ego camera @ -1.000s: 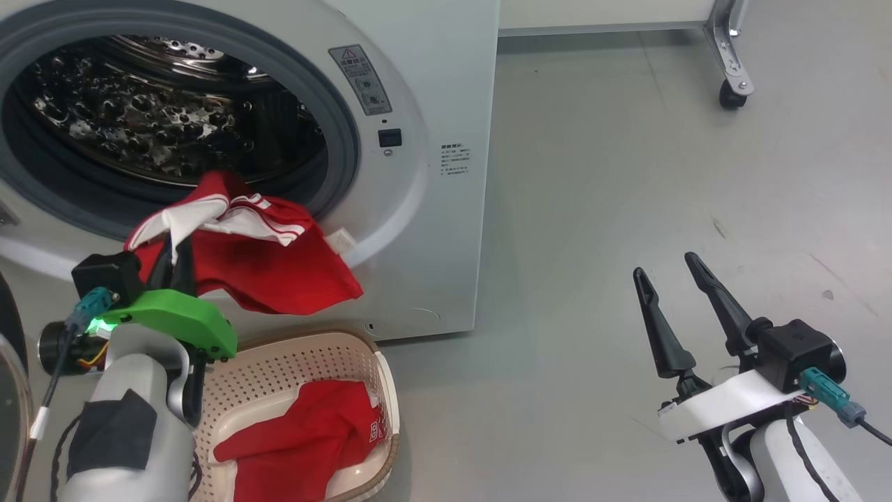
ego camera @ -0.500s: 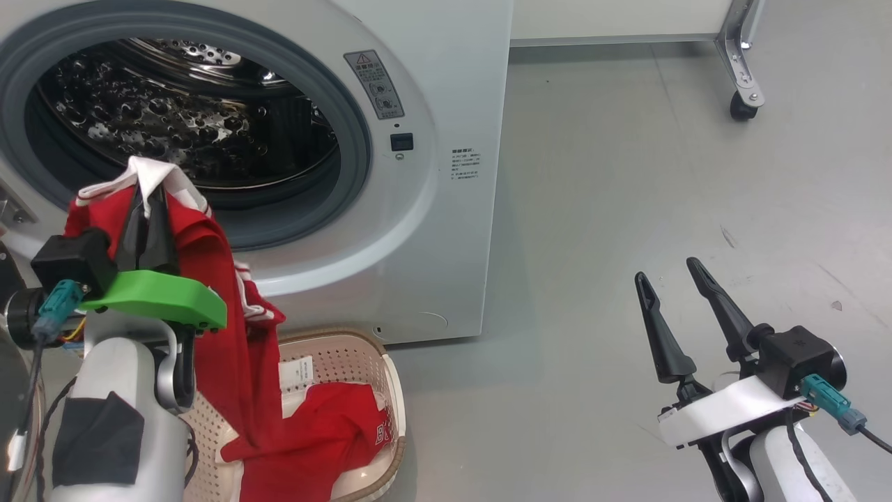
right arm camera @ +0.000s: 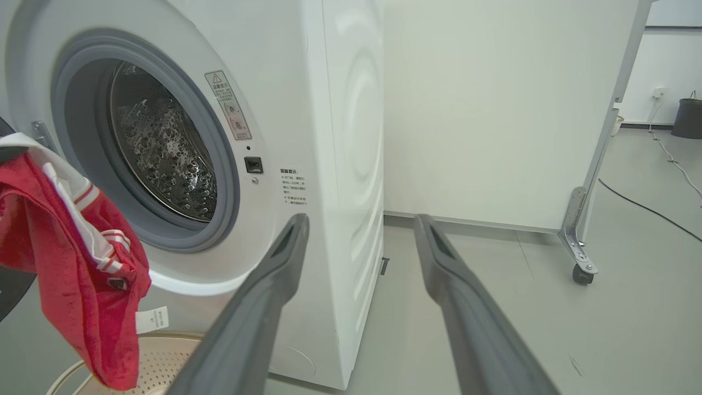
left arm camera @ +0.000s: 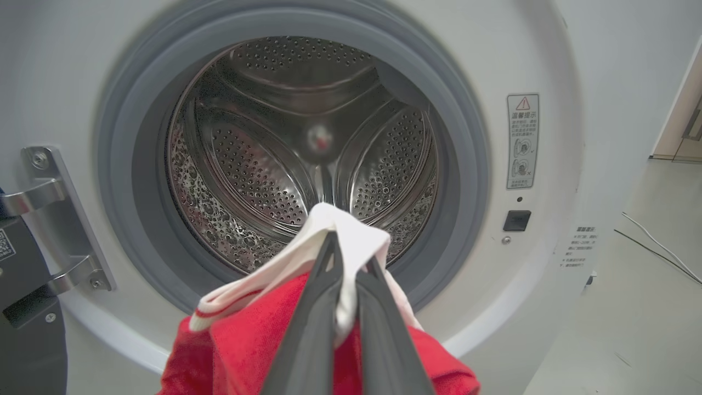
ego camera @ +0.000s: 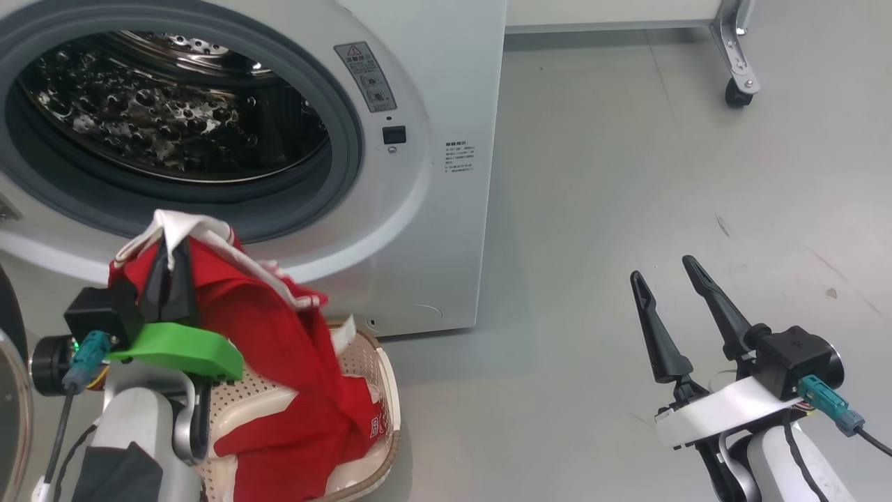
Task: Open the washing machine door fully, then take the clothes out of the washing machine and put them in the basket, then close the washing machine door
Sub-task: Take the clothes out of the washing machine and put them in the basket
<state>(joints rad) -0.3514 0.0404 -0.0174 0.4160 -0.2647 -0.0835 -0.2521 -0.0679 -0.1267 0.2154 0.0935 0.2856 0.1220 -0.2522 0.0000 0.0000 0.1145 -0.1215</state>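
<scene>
**A:** What stands furthest left of the washing machine [ego camera: 446, 84]?

**B:** The washing machine door [ego camera: 7, 307]. It is swung open off the machine's left side. Its dark rim and a strip of glass show at the edge of the head view.

**A:** And the left gripper [ego camera: 173, 247]?

**B:** It is in front of the machine's opening, low and towards the left of it. Its fingers [left arm camera: 315, 307] are pinched together on the white sleeve of a red garment [ego camera: 279, 328], one of the clothes. The red body hangs down from that grip.

**A:** Down to where?

**B:** To the basket [ego camera: 387, 390], which sits on the floor close against the foot of the machine's front. A second garment [ego camera: 341, 422] lies inside it. I cannot tell whether the hanging one touches it.

**A:** And the machine itself?

**B:** Its drum [ego camera: 160, 118] shows wet, perforated steel inside the grey gasket [ego camera: 341, 146]. A warning sticker [ego camera: 366, 77] sits just right of the opening.

**A:** And right of the machine?

**B:** The right gripper [ego camera: 663, 268] is well apart from the machine over the grey floor [ego camera: 592, 209]. Its fingers are spread wide with nothing between them. Further right, level with the machine's back, is a metal leg on a caster [ego camera: 732, 94].
</scene>
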